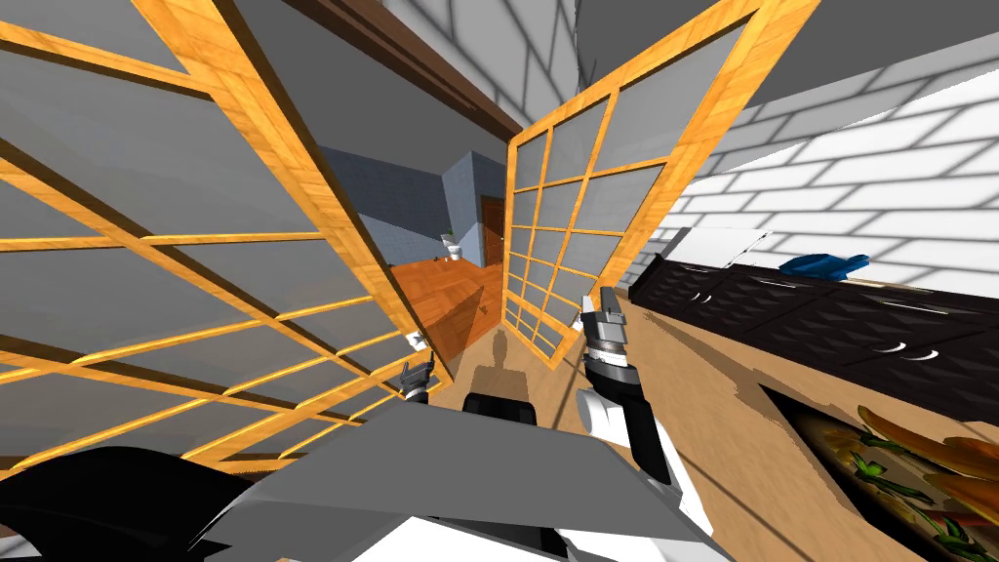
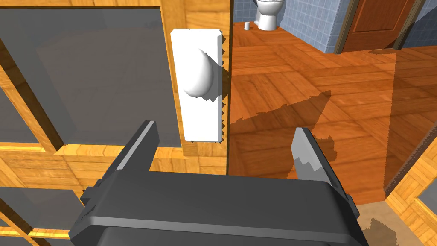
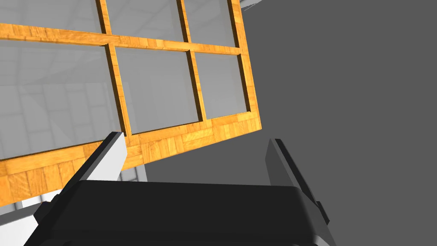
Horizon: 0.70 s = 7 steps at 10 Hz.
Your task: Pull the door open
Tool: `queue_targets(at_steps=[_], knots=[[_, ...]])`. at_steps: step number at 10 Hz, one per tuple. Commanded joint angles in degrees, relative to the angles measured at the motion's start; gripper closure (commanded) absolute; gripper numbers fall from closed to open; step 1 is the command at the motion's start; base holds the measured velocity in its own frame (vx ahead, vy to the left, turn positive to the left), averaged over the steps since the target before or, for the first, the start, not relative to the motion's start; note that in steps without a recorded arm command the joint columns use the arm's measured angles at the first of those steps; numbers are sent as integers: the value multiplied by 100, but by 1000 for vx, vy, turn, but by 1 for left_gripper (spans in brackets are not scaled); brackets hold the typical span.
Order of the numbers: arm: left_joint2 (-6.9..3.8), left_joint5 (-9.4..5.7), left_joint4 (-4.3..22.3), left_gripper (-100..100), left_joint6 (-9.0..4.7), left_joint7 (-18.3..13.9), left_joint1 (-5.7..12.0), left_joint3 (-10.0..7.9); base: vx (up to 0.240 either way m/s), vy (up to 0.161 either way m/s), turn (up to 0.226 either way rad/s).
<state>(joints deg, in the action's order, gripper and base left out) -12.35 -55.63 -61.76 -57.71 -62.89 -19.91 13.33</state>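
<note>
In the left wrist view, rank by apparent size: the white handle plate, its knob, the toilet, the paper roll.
1. white handle plate
2. knob
3. toilet, far off and cut by the picture's edge, so ranked only as it looks
4. paper roll

Bright, even light and sharp focus throughout; jagged-edged shadows lie on the glossy wooden floor (image 2: 298,85) beside the door (image 2: 194,17), and the head view's wide lens splays the white brick wall (image 1: 859,166) cornerward.
</note>
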Motion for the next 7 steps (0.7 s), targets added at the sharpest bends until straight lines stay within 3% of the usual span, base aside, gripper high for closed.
queue_targets(at_steps=[1, 2, 5, 6, 7], knots=[[-90, -60, -18, -100, -2, -109, -55, -18, -207, -108, 61], [-40, -23, 36, -100, -31, -79, -19, 3, -101, -49, 17], [-196, 189, 495, -100, 57, -510, 237, -432, 25, -14, -107], [-196, 189, 495, -100, 57, -510, 237, -432, 38, 5, -35], [-246, 267, 673, -100, 91, -655, 326, -589, 38, 3, -72]])
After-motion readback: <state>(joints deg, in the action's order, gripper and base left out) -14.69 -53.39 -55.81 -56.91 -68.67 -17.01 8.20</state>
